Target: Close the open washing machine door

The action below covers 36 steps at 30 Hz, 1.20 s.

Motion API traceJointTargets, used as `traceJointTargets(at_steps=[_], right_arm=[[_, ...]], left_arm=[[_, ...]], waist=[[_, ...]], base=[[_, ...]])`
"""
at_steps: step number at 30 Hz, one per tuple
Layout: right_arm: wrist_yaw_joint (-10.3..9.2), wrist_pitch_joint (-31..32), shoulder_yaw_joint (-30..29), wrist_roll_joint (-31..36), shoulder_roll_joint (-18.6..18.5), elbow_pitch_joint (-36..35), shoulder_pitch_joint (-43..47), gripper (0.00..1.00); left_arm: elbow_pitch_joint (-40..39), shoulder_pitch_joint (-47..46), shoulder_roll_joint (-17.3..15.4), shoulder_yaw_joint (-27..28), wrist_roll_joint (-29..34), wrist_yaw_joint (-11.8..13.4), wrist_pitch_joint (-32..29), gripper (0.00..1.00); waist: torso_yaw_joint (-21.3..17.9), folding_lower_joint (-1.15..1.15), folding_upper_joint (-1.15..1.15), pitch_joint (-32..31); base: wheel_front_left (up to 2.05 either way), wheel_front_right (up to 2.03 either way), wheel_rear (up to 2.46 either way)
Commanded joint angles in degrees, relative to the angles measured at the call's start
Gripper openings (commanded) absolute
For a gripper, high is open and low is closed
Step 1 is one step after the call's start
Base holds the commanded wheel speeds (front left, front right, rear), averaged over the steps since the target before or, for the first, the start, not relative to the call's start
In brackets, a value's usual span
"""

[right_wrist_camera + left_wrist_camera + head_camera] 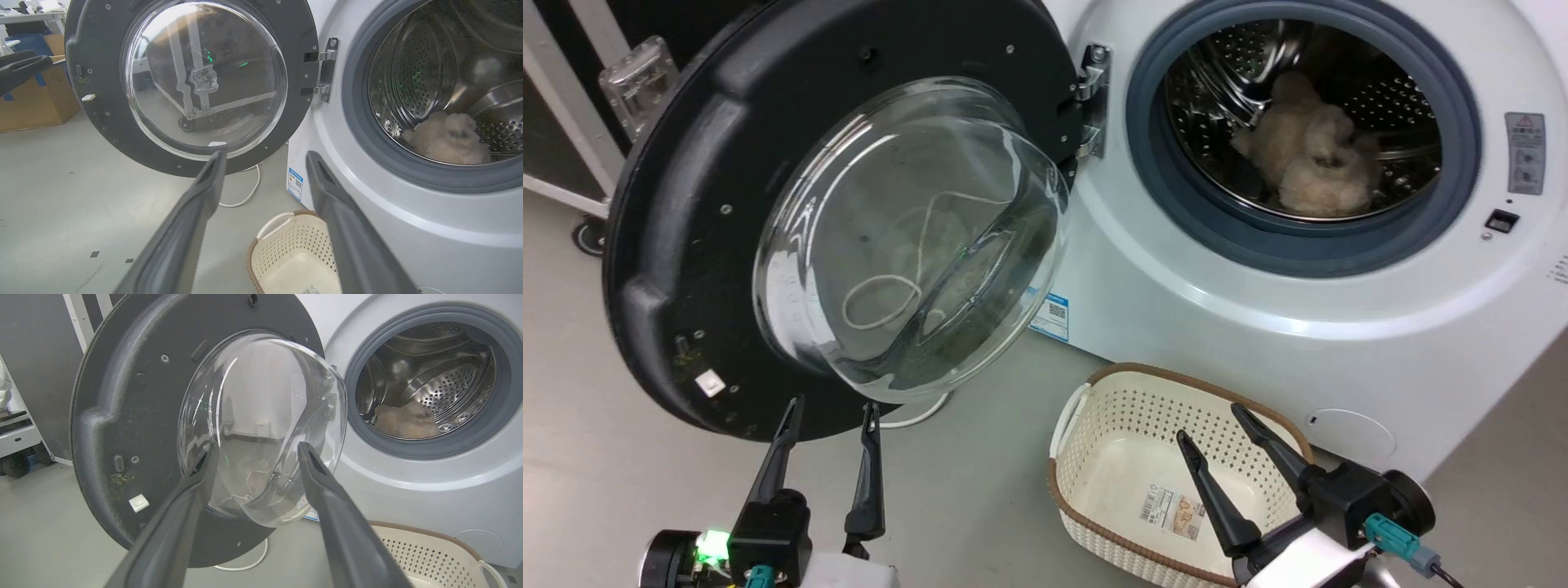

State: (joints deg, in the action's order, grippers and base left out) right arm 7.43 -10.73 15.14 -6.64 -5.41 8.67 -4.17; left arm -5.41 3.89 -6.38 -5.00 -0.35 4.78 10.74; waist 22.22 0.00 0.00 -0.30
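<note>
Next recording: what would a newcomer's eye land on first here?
The black door hangs wide open at upper left, its glass bowl bulging toward the camera. Right of it the drum gapes, a fluffy beige bundle inside. Below, a cream basket stands before the machine, the open right gripper by it, the open left gripper below the door.

Grey floor (980,490) spreads below me. On it the washer (1258,327) stands at 2 o'clock, a cream basket (1094,535) sits at 5 o'clock just beside the washer's base, and a white cable (915,418) loops at 7 o'clock.
</note>
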Motion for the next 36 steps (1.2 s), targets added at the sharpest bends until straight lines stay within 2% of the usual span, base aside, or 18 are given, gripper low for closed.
traceJointTargets(at_steps=[1, 8, 9, 10, 11, 16, 20, 23, 26, 28, 29, 33, 36], right_arm=[[0.04, -0.7, 0.4, -0.4, -0.3, 0.3, -1.1, 1.0], [0.05, -1.7, 1.3, -1.0, -0.4, 1.0, -0.6, 1.0], [0.05, -1.9, 1.4, -1.0, -0.4, 1.0, -0.6, 1.0], [0.05, -2.0, 1.5, -1.0, -0.4, 1.1, -0.5, 1.0], [0.05, -2.1, 1.6, -1.0, -0.4, 1.2, -0.5, 1.0], [0.05, -2.7, 1.6, -1.1, -0.3, 1.3, 0.3, 1.0], [0.05, -3.2, 1.2, -1.0, -0.2, 1.2, 1.1, 1.0], [0.05, -3.5, 0.6, -0.8, -0.4, 1.1, 1.4, 1.0], [0.05, -3.8, -0.1, -0.5, -0.5, 0.5, 1.9, 1.0], [0.06, -3.7, -0.1, -0.3, -0.5, 0.2, 2.0, 1.0], [0.06, -3.6, 0.3, -0.1, -0.7, -0.3, 1.8, 1.0], [0.06, -3.2, 0.7, -0.2, -1.5, -1.1, 1.0, 1.0], [0.06, -3.2, 1.0, -0.4, -2.2, -1.4, 0.5, 1.0]], left_arm=[[-0.4, 0.8, -0.4, -0.2, -0.3, 0.4, 0.7, 1.0], [-0.2, 1.1, -0.4, -1.0, -1.0, 0.4, 1.7, 1.0], [0.0, 1.1, -0.3, -1.2, -1.3, 0.3, 1.9, 0.87], [0.1, 1.1, -0.3, -1.4, -1.4, 0.1, 2.0, 0.33], [0.3, 1.1, -0.3, -1.6, -1.5, -0.1, 2.1, 0.0], [-1.4, 0.4, 0.8, -0.9, -4.3, -0.6, 2.7, 0.0], [-3.6, -0.9, 0.7, 1.6, -7.6, -3.2, 3.2, 0.0], [-4.6, -4.0, 0.0, 5.7, -11.1, -5.3, 3.5, 0.0], [-3.7, -9.0, -2.1, 9.4, -15.0, -7.9, 3.9, 0.0], [-3.1, -11.0, -2.9, 10.9, -16.7, -8.4, 4.0, 0.0], [-1.3, -15.4, -4.5, 14.3, -21.1, -9.0, 3.7, 0.0], [4.7, -24.1, -7.8, 21.2, -30.4, -8.7, -1.8, 0.0], [11.4, -29.6, -10.4, 25.5, -36.5, -7.3, -7.4, 0.0]], waist=[[0.4, 0.0, 0.0, 0.0], [2.5, 0.0, 0.0, -0.2], [2.7, 0.0, 0.0, -0.2], [3.0, 0.0, 0.0, -0.2], [3.2, 0.0, 0.0, -0.2], [4.4, 0.0, 0.0, -0.3], [5.4, 0.0, 0.0, 0.1], [6.2, 0.0, 0.0, 1.0], [6.9, 0.0, 0.0, 2.0], [6.8, 0.0, 0.0, 2.5], [6.3, 0.0, 0.0, 3.7], [4.3, 0.0, 0.0, 5.4], [2.8, 0.0, 0.0, 6.5]], base=[[0.0, 0.0, 0.0], [0.0, 0.0, 0.0], [0.0, 0.0, 0.0], [0.0, 0.0, 0.0], [0.0, 0.0, 0.0], [0.0, 0.0, 0.0], [0.0, 0.0, 0.0], [0.0, 0.0, 0.0], [0.0, 0.0, 0.0], [0.0, 0.0, 0.0], [0.0, 0.0, 0.0], [0.0, 0.0, 0.0], [0.0, 0.0, 0.0]])
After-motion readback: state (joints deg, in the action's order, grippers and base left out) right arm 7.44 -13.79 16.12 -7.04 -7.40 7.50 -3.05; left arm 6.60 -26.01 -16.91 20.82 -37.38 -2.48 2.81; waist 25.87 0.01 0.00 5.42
